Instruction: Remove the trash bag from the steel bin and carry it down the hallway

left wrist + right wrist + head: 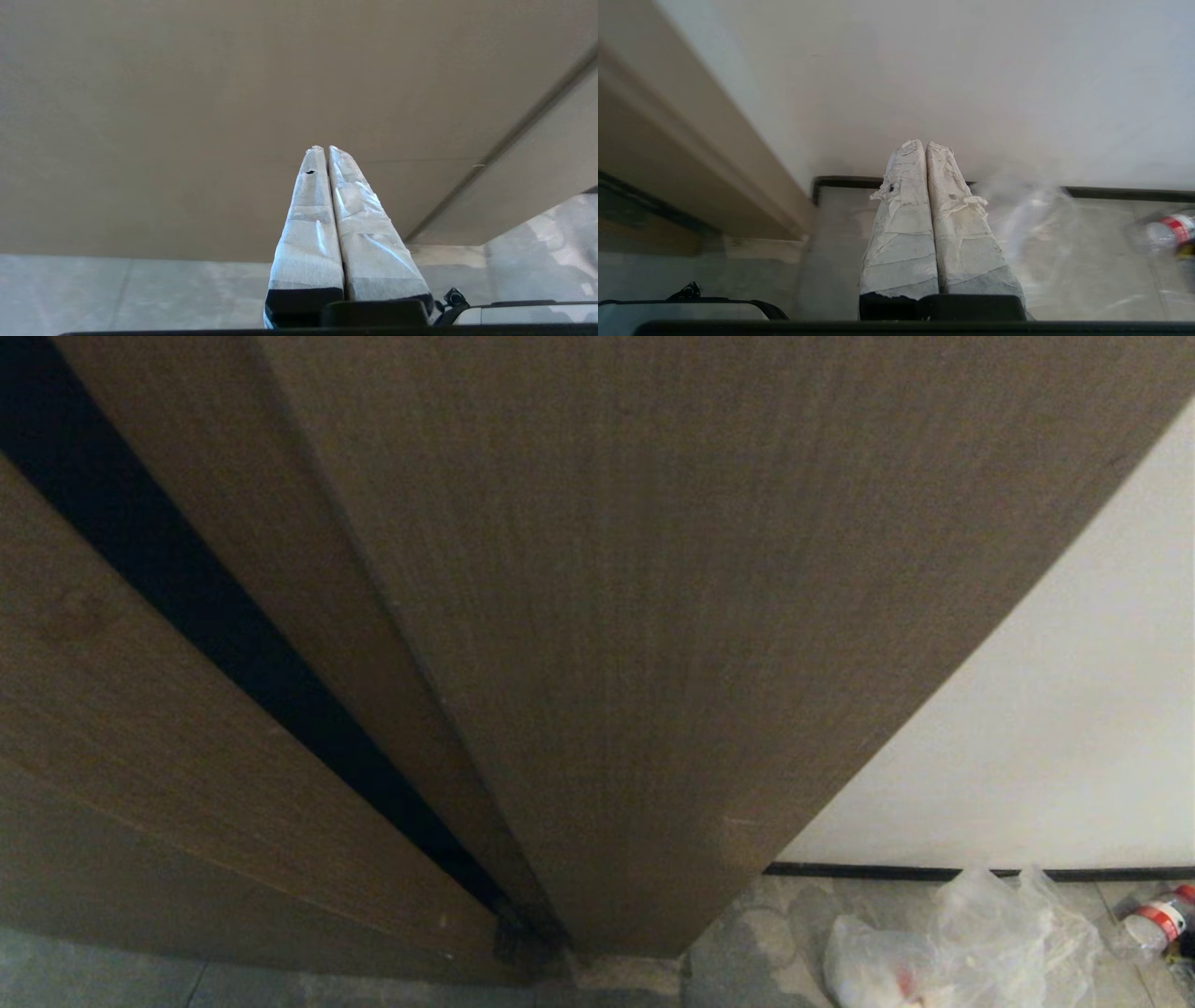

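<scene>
Grey tiled floor (738,933), clear trash bag (971,943), plastic bottle (1156,919)

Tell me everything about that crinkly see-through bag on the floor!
The trash bag is thin, clear, wrinkly plastic, slumped in a loose heap on the pale grey floor tiles. It lies near the white wall and its dark baseboard, right of the brown door frame. Something whitish with a bit of red shows inside. A bottle with a red label lies beside it. Nothing holds it.

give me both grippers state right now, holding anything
left gripper: shut, holding nothing, in front of the brown door.
right gripper: shut, holding nothing; the trash bag lies on the floor.
</scene>
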`<state>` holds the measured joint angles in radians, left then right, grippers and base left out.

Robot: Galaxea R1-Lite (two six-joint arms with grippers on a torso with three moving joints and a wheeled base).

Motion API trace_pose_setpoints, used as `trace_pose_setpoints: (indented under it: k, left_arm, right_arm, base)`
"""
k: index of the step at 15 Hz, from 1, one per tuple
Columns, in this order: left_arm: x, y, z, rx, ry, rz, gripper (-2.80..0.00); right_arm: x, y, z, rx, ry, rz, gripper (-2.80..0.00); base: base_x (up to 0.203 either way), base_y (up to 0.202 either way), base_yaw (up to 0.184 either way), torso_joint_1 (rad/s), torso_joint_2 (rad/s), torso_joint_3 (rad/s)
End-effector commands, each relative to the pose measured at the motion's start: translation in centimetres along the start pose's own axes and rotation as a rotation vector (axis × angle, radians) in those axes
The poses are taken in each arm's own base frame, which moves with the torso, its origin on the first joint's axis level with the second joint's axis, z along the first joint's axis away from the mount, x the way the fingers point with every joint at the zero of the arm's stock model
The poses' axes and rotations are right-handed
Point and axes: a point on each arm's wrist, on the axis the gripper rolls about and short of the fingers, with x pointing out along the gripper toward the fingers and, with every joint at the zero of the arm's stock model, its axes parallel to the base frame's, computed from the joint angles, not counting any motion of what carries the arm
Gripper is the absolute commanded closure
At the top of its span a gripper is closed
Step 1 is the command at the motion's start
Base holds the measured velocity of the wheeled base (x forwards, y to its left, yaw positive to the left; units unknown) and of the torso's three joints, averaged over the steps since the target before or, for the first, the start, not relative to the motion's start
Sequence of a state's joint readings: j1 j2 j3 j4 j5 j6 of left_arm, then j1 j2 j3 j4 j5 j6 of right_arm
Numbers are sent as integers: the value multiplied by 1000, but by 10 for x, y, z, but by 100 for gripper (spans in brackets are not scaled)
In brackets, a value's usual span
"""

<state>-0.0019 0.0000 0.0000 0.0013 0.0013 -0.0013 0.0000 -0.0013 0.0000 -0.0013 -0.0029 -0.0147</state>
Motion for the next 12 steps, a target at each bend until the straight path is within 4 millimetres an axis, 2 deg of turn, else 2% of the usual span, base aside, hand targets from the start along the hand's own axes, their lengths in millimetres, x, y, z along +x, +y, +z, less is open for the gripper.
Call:
trace_pose_setpoints:
  k: [1,12]
  left_arm:
    - [0,0,0,0,0,1,0]
    - [0,0,0,0,0,1,0]
  right_arm:
    - [0,0,0,-1,1,0,0]
    - [0,0,0,-1,1,1,0]
  base:
    - [0,201,-1,2,2,3]
    - [0,194,1,2,2,4]
